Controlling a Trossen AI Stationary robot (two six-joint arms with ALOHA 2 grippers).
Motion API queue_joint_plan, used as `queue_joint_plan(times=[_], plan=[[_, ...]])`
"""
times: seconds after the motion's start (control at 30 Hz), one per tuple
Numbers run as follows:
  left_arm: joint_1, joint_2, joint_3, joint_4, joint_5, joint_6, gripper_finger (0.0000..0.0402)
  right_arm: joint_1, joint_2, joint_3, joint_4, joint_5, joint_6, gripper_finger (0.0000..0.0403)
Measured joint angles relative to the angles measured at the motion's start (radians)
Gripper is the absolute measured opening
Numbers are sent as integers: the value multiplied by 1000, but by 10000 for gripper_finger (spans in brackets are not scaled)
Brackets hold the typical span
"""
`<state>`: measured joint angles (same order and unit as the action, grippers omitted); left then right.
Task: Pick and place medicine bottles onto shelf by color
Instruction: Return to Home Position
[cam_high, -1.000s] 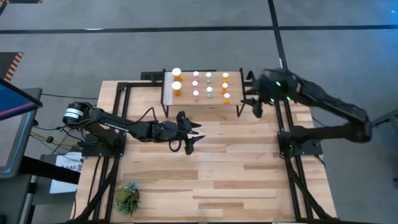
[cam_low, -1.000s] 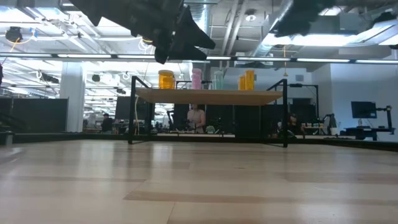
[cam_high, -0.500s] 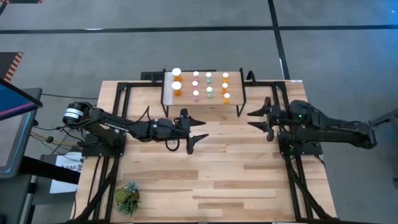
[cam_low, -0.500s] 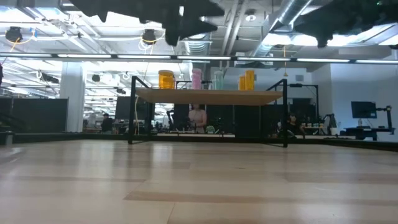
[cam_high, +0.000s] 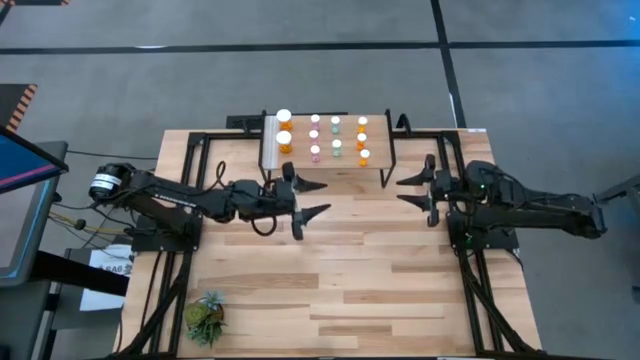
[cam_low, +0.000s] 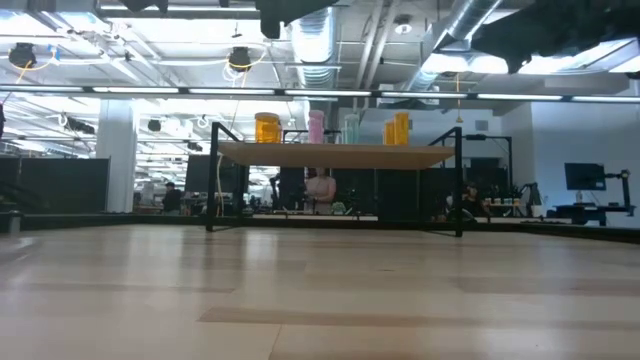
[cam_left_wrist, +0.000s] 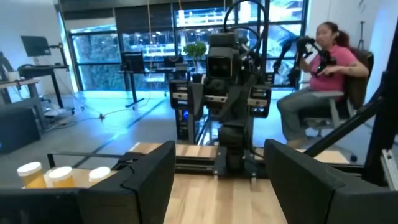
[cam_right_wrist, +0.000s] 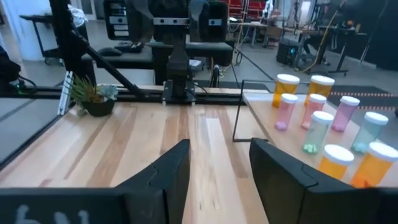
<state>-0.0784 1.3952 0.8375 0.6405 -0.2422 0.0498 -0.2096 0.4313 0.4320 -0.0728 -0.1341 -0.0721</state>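
The medicine bottles (cam_high: 335, 138) stand colour-grouped on the shelf (cam_high: 376, 152), upper centre, seemingly all sorted. The left gripper (cam_high: 322, 198) and right gripper (cam_high: 404, 190) hang mid-frame, spread and empty, clear of it.

We are looking into a robotics lab in an open-plan office hall: silver exposed ceiling ducts (cam_low: 312, 42) are running overhead, black flat monitors (cam_low: 585, 177) are standing on desks (cam_low: 590, 209) beyond the table, and a person in a pink top (cam_left_wrist: 328, 67) is sitting nearby.
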Motion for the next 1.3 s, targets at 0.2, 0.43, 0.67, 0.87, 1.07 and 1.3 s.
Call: queue_joint_plan(times=[0.2,0.43,0.67,0.87,1.07,1.3], plan=[[0,1,0,2,0,-7,234,-11,15,0,26,1,-16,184],[-1,2,0,-8,-2,-20,234,-42,28,0,45,4,-22,182],[0,-34,-2,-85,1,-54,234,-68,48,0,35,4,10,182],[0,-95,-40,-125,-5,-53,234,-67,29,0,18,3,64,182],[0,-144,-114,-109,1,-69,234,-37,33,0,-25,2,73,182],[-18,-260,-261,-14,1,-95,234,81,-83,-3,-44,-48,99,182]])
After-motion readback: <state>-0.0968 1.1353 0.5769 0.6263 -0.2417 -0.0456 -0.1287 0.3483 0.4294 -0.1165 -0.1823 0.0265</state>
